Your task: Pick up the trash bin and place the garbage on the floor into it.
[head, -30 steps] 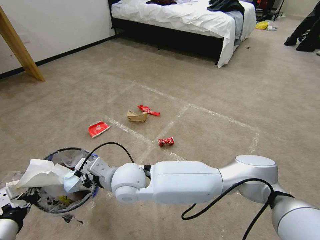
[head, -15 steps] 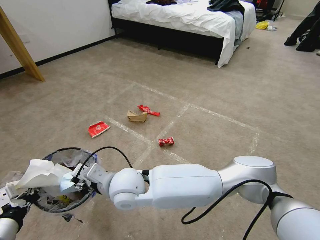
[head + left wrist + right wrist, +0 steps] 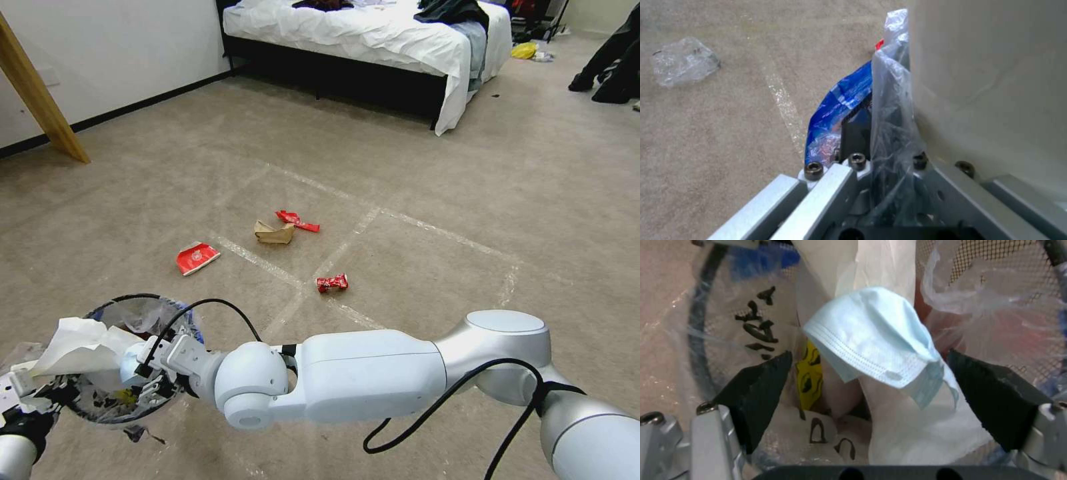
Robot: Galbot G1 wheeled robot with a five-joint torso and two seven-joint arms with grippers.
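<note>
In the head view, the trash bin, lined with crinkled clear plastic, is seen held off the beige carpet floor at the lower left, with the left gripper at its near rim; whether that gripper's fingers are closed cannot be told from this view. A white paper sheet is draped over the bin's left rim. The right gripper is positioned over the bin's mouth, with a light blue mask just at its tip. On the floor ahead, well apart from the bin, a red carton, a brown paper bag, a red wrapper and a crushed red can are noted near the tape lines. A bed stands at the far wall. In the left wrist view, the left gripper is seen clamped on the bin's plastic liner and rim, with a blue printed wrapper alongside and a crumpled clear plastic piece lying on the carpet. In the right wrist view, the right gripper is recorded with jaws spread wide, and the mask lies free between them inside the bin, resting on white paper.
</note>
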